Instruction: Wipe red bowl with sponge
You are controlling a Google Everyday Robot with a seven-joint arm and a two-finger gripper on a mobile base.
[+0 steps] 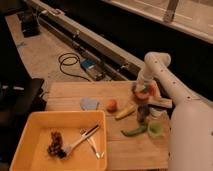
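Note:
The red bowl [146,96] sits at the right back part of the wooden table, partly covered by my arm's end. My gripper [138,89] hangs straight down over the bowl's left rim, shut. A small dark bluish block at its tip looks like the sponge [135,87], pressed down at the bowl. My white arm comes up from the lower right, bends at the elbow [157,60] and drops to the bowl.
A flat grey-blue patch [89,103], an orange fruit [112,105], a yellow banana-like item [125,111], a dark can [142,114], a green pepper [133,131] and a green cup [155,129] lie around. A yellow tub [30,125] with utensils stands front left.

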